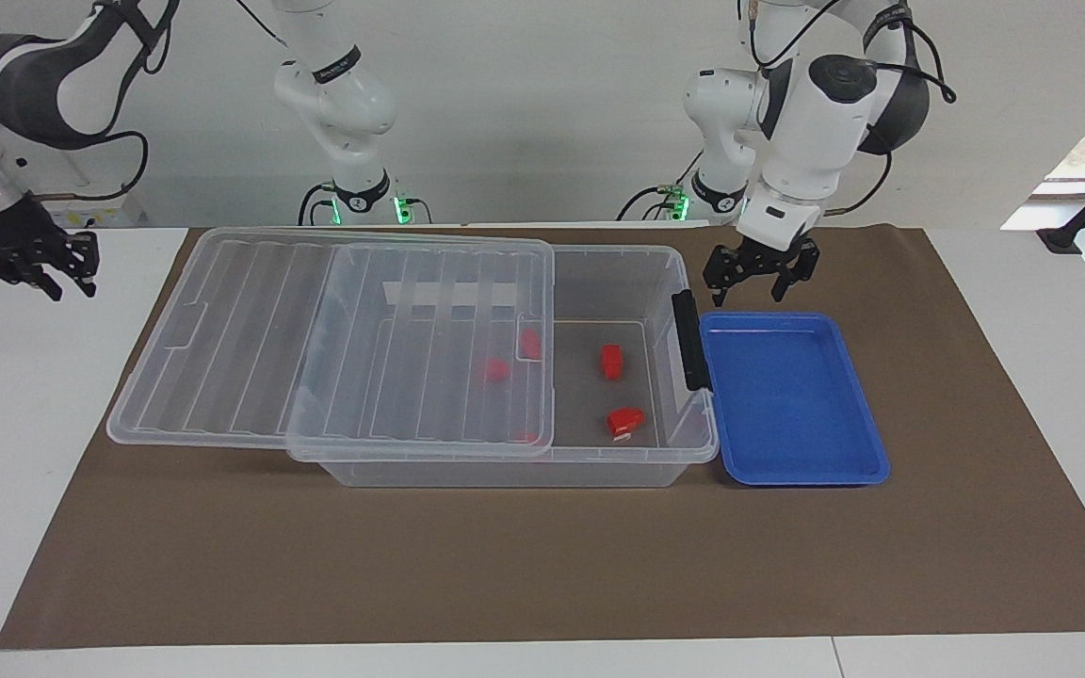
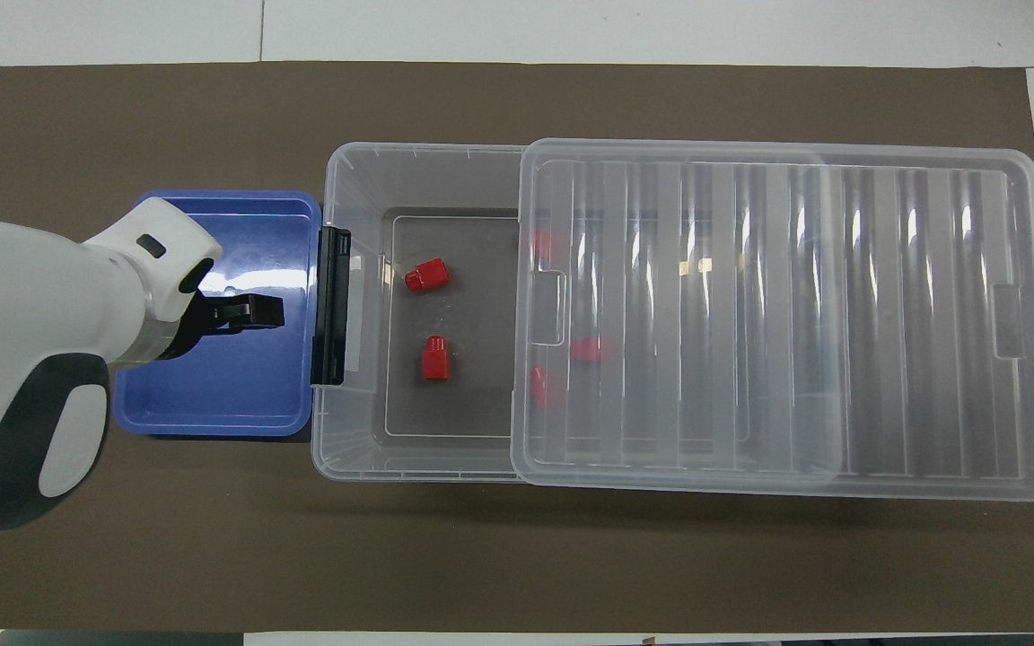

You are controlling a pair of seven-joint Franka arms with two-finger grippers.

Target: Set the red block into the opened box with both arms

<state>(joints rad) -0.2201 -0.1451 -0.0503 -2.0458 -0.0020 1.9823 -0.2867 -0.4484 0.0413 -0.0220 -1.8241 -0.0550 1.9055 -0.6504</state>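
Note:
The box (image 1: pixel 505 474) is a large clear bin; its ribbed lid (image 1: pixel 316 348) is slid toward the right arm's end, so the end by the black latch (image 1: pixel 686 339) stands uncovered. Two red blocks (image 1: pixel 610 361) (image 1: pixel 625 420) lie on the uncovered floor, and more show dimly under the lid (image 2: pixel 786 314). In the overhead view the same two blocks (image 2: pixel 434 357) (image 2: pixel 427 274) lie apart from each other. My left gripper (image 1: pixel 757 287) hangs open and empty over the blue tray (image 2: pixel 212 395). My right gripper (image 1: pixel 39 278) is over the white table past the lid's end, holding nothing.
The blue tray (image 1: pixel 787 395) sits against the box's latch end and holds nothing. A brown mat (image 1: pixel 542 565) covers the table under both containers. White table surface borders the mat at either end.

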